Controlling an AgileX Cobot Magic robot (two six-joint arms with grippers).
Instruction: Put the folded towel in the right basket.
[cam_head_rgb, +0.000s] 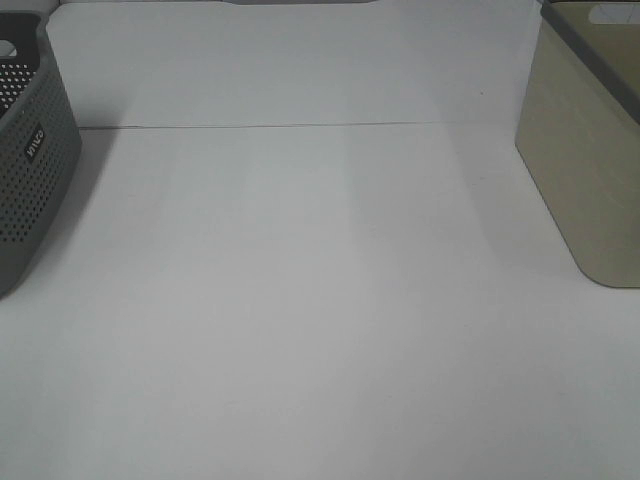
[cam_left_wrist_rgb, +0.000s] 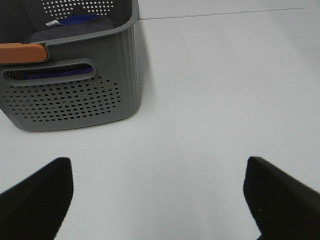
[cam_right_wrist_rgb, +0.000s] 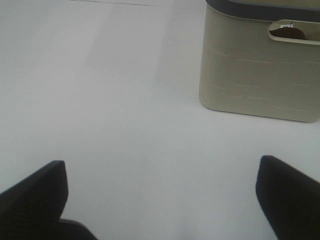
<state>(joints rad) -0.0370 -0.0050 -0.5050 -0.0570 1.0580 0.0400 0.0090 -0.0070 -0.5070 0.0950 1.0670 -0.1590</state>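
L fingers (cam_left_wrist_rgb: 159, 200): your left pair spread wide, holding nothing, above bare desk (cam_left_wrist_rgb: 210, 100).
R fingers (cam_right_wrist_rgb: 162, 200): also wide apart, empty.
Right basket (cam_right_wrist_rgb: 257, 70): ahead of R fingers.
Folded towel (cam_right_wrist_rgb: 287, 33): brown cloth seen thru basket's handle slot, inside.
Perforated basket (cam_left_wrist_rgb: 70, 95): ahead of L fingers.

You've got a wide bare stretch of white table (cam_head_rgb: 300, 300) down the middle, open from front to back. On your left edge stands the dark grey perforated basket (cam_head_rgb: 30, 170); on your right edge the beige bin (cam_head_rgb: 585, 170), well apart from it. Ahead of the left gripper (cam_left_wrist_rgb: 160, 195) the path is open, with the basket off to one side. Ahead of the right gripper (cam_right_wrist_rgb: 160, 195), bare table runs up to the bin's wall.
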